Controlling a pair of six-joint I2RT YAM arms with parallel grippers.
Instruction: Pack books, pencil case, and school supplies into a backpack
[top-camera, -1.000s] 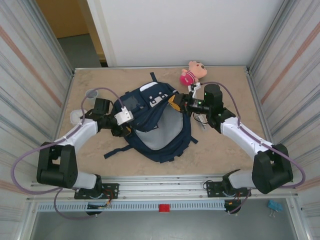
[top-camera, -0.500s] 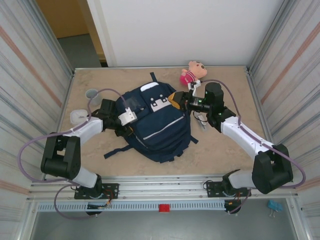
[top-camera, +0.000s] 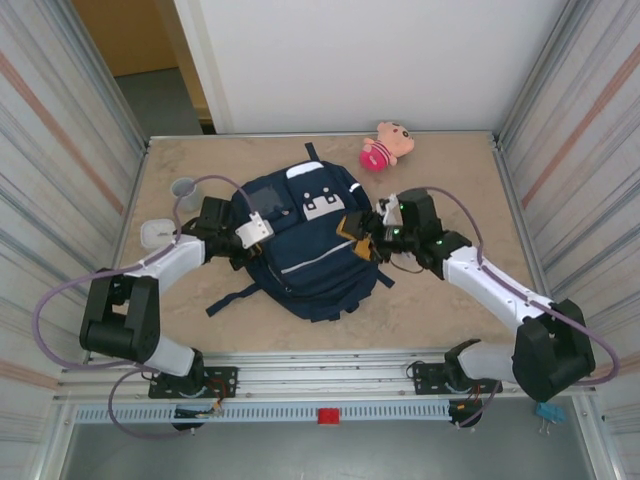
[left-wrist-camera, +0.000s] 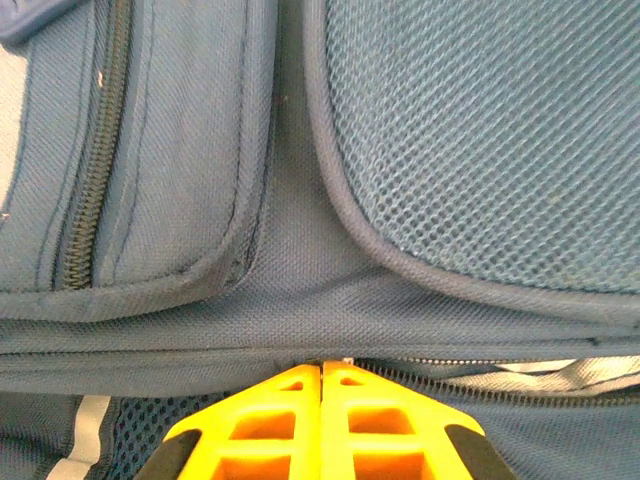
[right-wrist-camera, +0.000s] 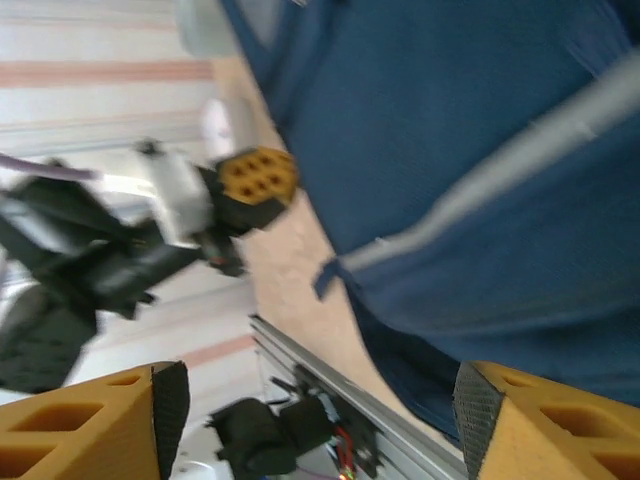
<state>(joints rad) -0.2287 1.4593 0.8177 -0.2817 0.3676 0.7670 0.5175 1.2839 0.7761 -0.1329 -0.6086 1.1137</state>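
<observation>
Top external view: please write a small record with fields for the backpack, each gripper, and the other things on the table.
backpack: navy, lying flat in the middle of the table
left gripper: shut, tips at a backpack zipper; whether it pinches anything is unclear
right gripper: open, holding nothing, by the backpack's right side
plush toy: pink, near far edge, apart from the backpack
cup: grey, upright, far left
</observation>
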